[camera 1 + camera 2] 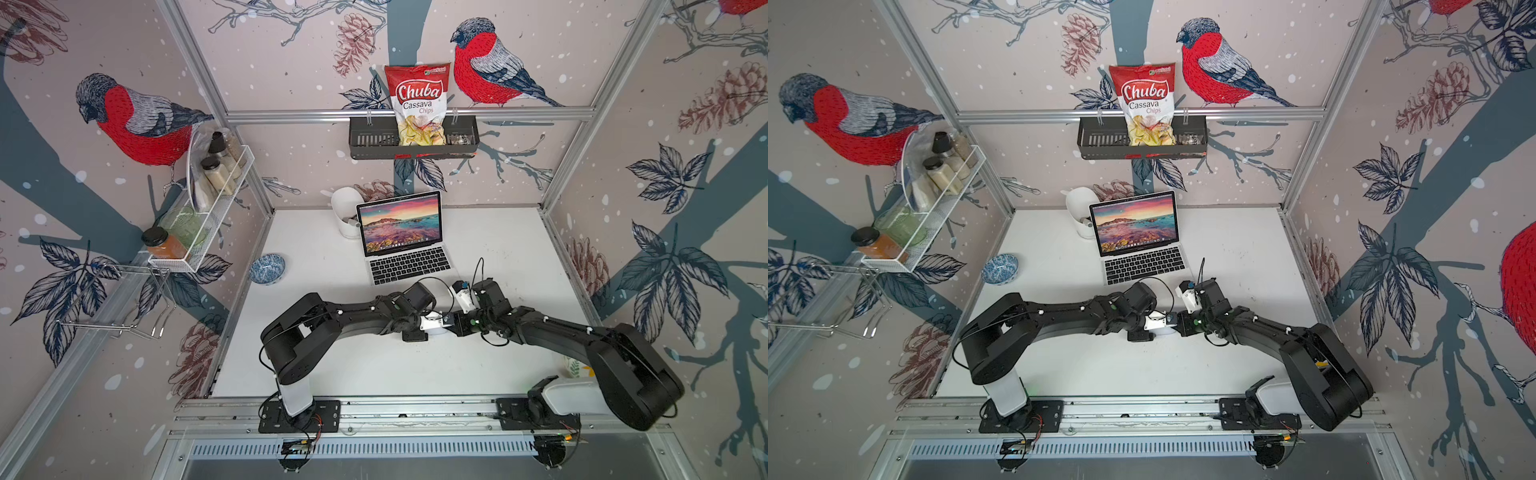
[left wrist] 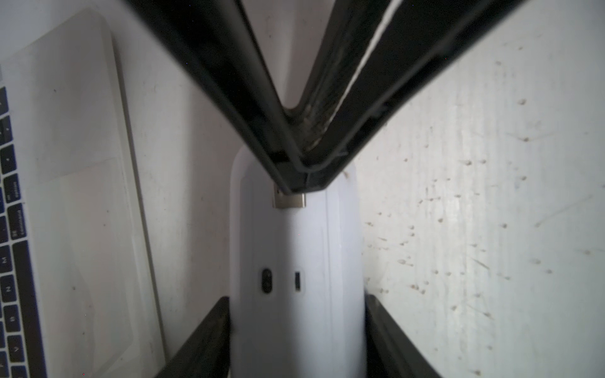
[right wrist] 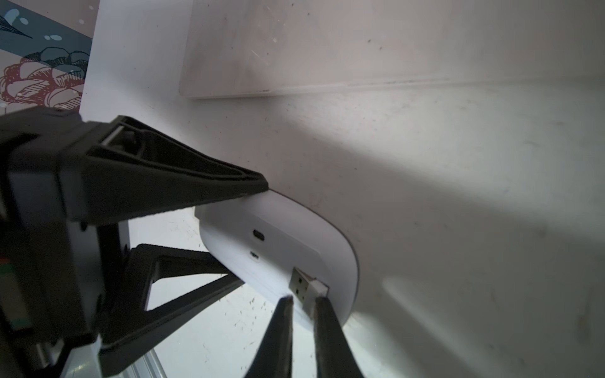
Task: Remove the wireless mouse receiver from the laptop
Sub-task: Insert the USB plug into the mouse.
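**Left of the scene.** A blue patterned bowl [image 1: 267, 269] sits on the white table [image 1: 503, 237] near its left edge. A white container [image 1: 346, 208] stands just behind the laptop's left corner.

**Centre.** I see the laptop [image 1: 405, 243] open and upright at the rear middle of the table, with the seashore wallpaper lit. In front of it my two arms meet tip to tip.

**Left arm.** The left gripper [image 2: 296, 297] is clamped on the wireless mouse [image 2: 296, 255]. One finger presses each long side, and the white underside faces the left wrist camera. The mouse is held near the laptop's front edge and apart from it.

**Right arm.** The wireless mouse receiver [image 3: 300, 282] lies against the mouse's underside, away from the laptop, with its metal plug exposed. I cannot tell whether it sits in a slot there. The right gripper [image 3: 303, 300] is drawn narrow, and its two black fingertips are at the receiver's white cap end, not yet pinching it.
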